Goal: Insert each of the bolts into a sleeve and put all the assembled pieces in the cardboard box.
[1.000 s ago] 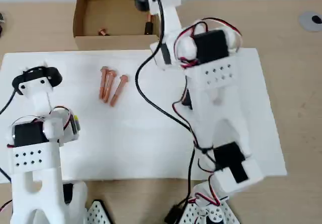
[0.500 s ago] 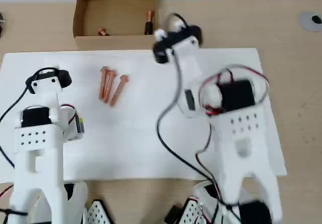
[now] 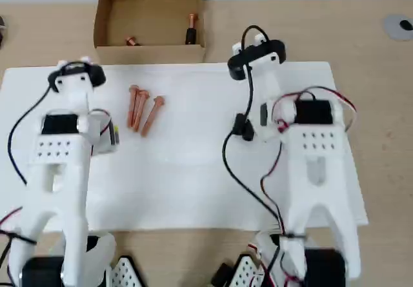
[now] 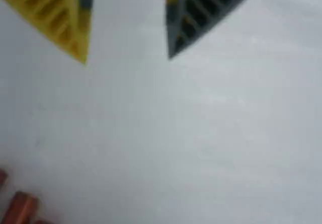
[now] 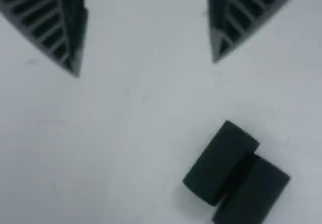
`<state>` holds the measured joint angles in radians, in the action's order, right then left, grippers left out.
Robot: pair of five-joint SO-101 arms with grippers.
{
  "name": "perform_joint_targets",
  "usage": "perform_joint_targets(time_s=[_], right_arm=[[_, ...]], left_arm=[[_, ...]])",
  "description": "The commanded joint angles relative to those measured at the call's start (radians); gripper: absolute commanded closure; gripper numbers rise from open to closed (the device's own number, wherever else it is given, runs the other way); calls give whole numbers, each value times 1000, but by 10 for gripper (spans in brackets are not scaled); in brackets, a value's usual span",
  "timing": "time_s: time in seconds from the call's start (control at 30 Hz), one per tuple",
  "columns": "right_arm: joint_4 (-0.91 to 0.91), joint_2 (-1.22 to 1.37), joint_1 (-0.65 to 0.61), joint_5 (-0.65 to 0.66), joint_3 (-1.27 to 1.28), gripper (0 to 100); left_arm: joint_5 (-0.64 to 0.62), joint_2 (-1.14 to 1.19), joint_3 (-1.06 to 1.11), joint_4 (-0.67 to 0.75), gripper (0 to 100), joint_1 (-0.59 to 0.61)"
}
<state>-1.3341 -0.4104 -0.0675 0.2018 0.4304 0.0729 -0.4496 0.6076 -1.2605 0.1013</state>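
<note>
Having drawn back from the cardboard box (image 3: 103, 17), the right gripper (image 5: 146, 65) hangs wide open near the sleeves (image 5: 234, 171), and the left gripper (image 4: 126, 57), open too, has neared the bolts (image 3: 143, 109), so another pair can begin.

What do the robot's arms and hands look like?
The left arm and right arm are chunky white plastic with black motors, little holes, and black and red cables. The left hand has one yellow ridged finger, one dark; the right hand has two dark.
</note>
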Motion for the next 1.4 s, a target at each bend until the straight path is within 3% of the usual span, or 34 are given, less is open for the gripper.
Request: perform_joint_targets(time_s=[0.0, 0.13, 0.27, 0.5, 0.73, 1.1, 1.37], right_arm=[[31, 54, 15, -44, -48, 789], [52, 73, -31, -97, -68, 789], [106, 76, -56, -229, -51, 789], [161, 77, -54, -457, 15, 789], [157, 79, -67, -505, 41, 789], [109, 90, -110, -476, 41, 788], [110, 200, -104, -479, 39, 788]], left_arm=[[-9, 124, -141, 15, 881, -8], [-9, 298, -232, 15, 882, -8], [-11, 415, -310, 38, 883, -12], [-31, 443, -319, 126, 883, -12], [-32, 450, -325, 193, 880, -12], [-51, 458, -322, 207, 879, -14], [-86, 624, -370, 176, 880, -23]])
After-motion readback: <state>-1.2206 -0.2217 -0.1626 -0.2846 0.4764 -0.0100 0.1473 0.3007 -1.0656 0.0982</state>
